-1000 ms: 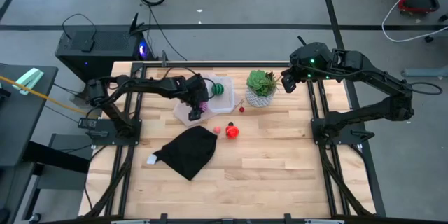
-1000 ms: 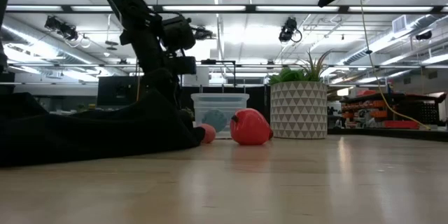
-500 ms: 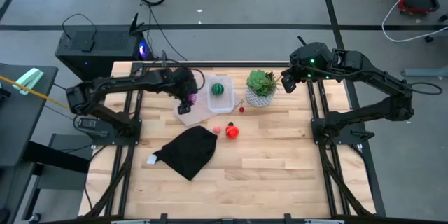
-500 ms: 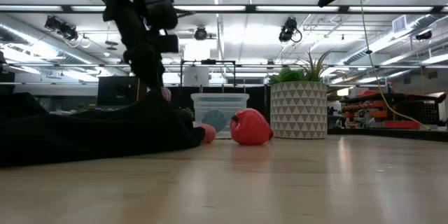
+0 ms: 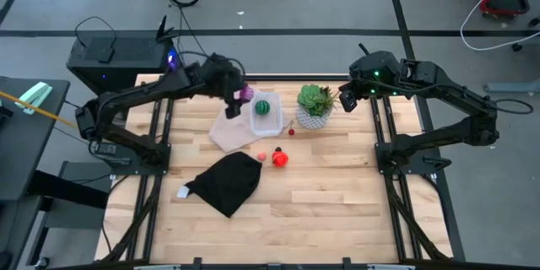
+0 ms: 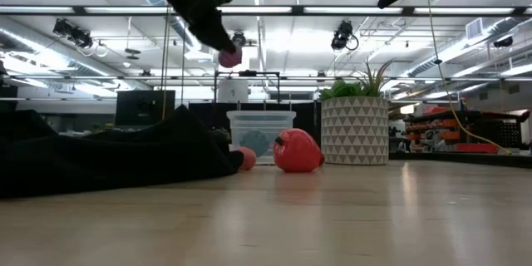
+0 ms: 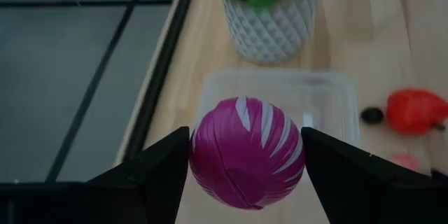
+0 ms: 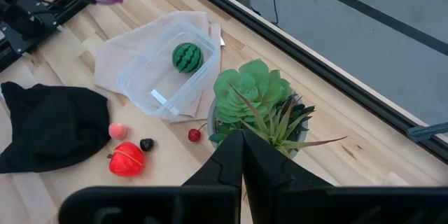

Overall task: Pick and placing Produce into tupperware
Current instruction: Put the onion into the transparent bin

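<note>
My left gripper (image 5: 239, 94) is shut on a magenta-purple ball with white stripes (image 7: 245, 152). It holds the ball in the air just left of the tupperware (image 5: 265, 110), a clear tub lying on a pale sheet (image 5: 228, 132). A green striped ball (image 8: 187, 57) lies inside the tub. A red-orange piece (image 5: 280, 159), a pink bit (image 5: 262, 157) and a small red cherry (image 5: 292, 132) lie on the wood nearer the front. My right gripper (image 8: 242, 159) hangs shut, high over the potted succulent (image 5: 315, 105). My left gripper pinches the purple ball by two opposite sides (image 7: 199, 155) between its two fingers (image 7: 157, 175). The fingers slant down from the table's left. The ball is lifted clear, well above the tabletop (image 6: 230, 56).
A black cloth (image 5: 226, 181) lies heaped at the front left. The succulent in its white patterned pot stands just right of the tub. A dark bit (image 8: 146, 143) lies by the red-orange piece. Bare wood stretches over the right and front of the table (image 5: 337, 194).
My left gripper has risen from the pale sheet with the purple ball between its fingers. It has moved toward the table's far edge and the tub, and has tipped nearer to level. The ball is lifted clear, high above the sheet.
</note>
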You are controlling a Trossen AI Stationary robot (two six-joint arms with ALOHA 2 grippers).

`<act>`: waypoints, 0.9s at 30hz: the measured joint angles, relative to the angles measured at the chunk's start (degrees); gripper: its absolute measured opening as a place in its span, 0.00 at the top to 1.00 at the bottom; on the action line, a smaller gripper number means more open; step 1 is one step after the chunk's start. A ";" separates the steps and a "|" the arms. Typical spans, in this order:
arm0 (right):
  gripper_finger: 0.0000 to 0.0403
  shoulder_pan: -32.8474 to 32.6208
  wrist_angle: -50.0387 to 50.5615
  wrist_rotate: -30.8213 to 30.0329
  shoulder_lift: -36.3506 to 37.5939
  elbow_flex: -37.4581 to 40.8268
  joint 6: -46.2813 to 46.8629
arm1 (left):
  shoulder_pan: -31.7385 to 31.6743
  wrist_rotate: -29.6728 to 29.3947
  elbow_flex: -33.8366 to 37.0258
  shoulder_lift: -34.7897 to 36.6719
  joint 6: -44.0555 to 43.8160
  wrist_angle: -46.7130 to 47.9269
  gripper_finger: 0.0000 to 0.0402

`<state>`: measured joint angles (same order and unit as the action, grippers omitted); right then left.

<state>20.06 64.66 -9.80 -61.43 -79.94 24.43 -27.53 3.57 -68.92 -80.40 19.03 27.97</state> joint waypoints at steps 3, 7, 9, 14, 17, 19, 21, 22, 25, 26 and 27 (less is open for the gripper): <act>0.96 0.02 0.00 0.00 0.02 0.00 -0.03 | 0.10 -0.11 -2.81 -2.39 -0.33 1.05 0.33; 0.96 -0.01 0.02 0.00 0.00 0.02 -0.11 | 1.86 0.12 -7.54 -7.10 -0.14 2.39 0.33; 0.96 0.01 0.02 0.00 0.02 0.02 -0.14 | 2.82 0.31 -9.77 -9.83 0.11 3.08 0.33; 0.96 0.02 0.04 0.00 0.00 0.01 -0.11 | 4.80 0.29 -13.48 -15.63 3.66 5.77 0.34; 0.96 0.02 0.04 0.00 0.00 0.00 -0.11 | 5.31 0.16 -14.14 -18.25 3.87 6.21 0.34; 0.96 -0.01 0.04 0.00 0.01 0.01 -0.14 | 5.36 0.18 -14.31 -19.59 4.13 6.39 0.33; 0.96 -0.01 0.04 0.00 0.00 -0.01 -0.32 | 5.36 0.11 -14.32 -20.74 4.78 7.01 0.33; 0.96 0.01 0.04 0.00 0.02 -0.01 -0.34 | 5.36 0.08 -14.32 -21.33 5.28 7.27 0.33; 0.96 -0.01 0.04 0.00 0.02 0.01 -0.36 | 5.36 0.07 -14.32 -22.95 6.08 8.12 0.34; 0.96 0.01 0.04 0.00 0.00 0.00 -0.42 | 5.38 0.07 -14.32 -23.41 6.12 8.06 0.34; 0.96 0.00 0.04 0.00 0.01 0.00 -0.51 | 5.43 0.09 -14.34 -23.71 6.23 7.91 0.34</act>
<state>20.06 64.71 -9.80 -61.42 -79.93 23.92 -22.11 3.66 -83.26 -104.11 25.25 35.88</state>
